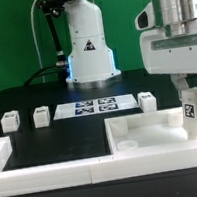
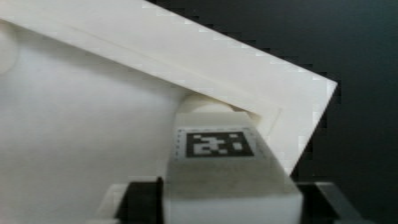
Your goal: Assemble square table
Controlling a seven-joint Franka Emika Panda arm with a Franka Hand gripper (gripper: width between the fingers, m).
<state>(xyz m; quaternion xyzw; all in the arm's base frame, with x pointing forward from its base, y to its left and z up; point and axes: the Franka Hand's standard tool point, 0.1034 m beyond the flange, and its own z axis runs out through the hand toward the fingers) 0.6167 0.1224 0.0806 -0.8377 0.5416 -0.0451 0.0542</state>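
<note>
End effector (image 1: 193, 98), jaws narrowed onto one upright leg block (image 1: 196, 114) whose tag faces the wrist view, hangs at the corner of the square table slab (image 1: 143, 143) that lies on the black surface (image 1: 51, 133) at the exterior view's right. The other three leg blocks (image 1: 40, 116) stand loose beside the marker board (image 1: 91, 108), so you are likely fitting the first leg. Next, open the jaws and let go of the leg; contact cannot be told.
</note>
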